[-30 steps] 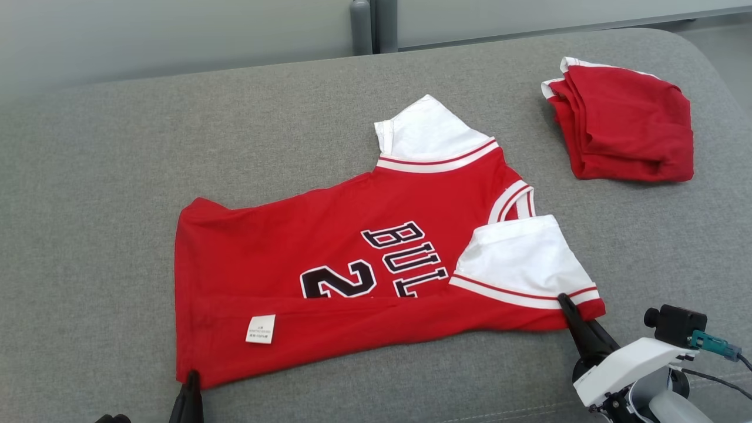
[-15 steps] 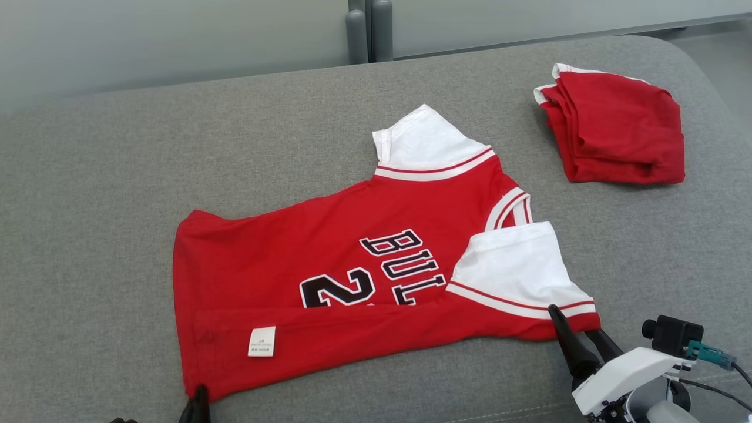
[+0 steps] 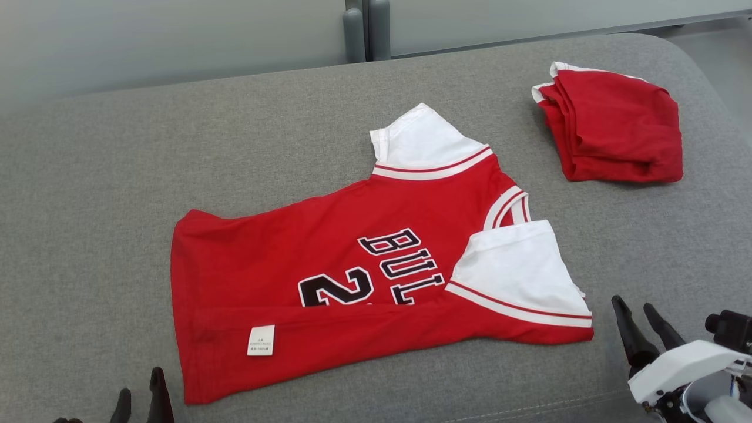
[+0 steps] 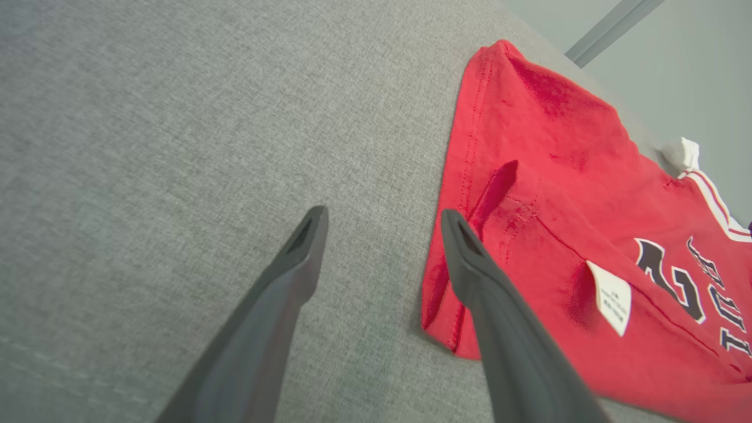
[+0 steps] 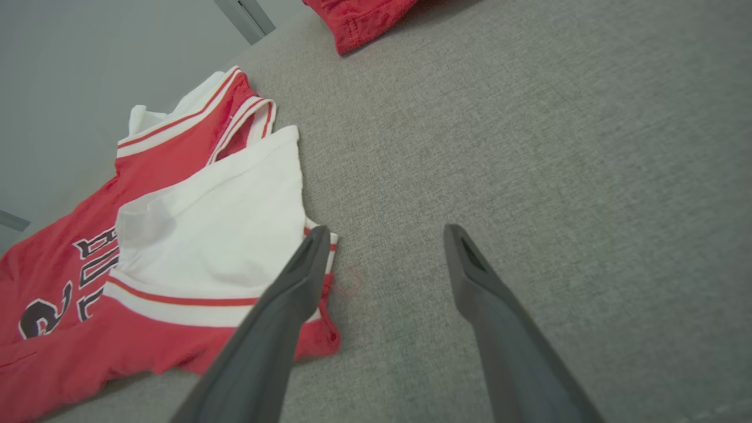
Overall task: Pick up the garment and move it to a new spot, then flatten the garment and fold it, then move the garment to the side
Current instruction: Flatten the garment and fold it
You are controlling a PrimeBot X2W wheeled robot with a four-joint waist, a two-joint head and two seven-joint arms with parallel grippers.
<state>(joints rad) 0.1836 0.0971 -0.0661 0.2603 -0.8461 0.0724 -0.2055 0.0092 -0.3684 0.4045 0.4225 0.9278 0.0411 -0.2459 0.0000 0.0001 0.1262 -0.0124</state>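
At the near left edge of the grey fabric-covered bench (image 3: 88, 205), the left tool (image 3: 140, 385) stands with its dark fingers spread and empty, just beside the hem corner of the red jersey with white sleeves and black lettering (image 3: 294, 252). The jersey lies flat across the middle, its near long edge folded over. Near its front sleeve the right tool (image 3: 632, 304) is likewise spread, grasping nothing, and a folded red garment (image 3: 617, 129) lies well apart at the far right.

Tapered dark-grey fingers (image 5: 499, 329), white wrist shell (image 3: 681, 365), black camera (image 3: 731, 329).
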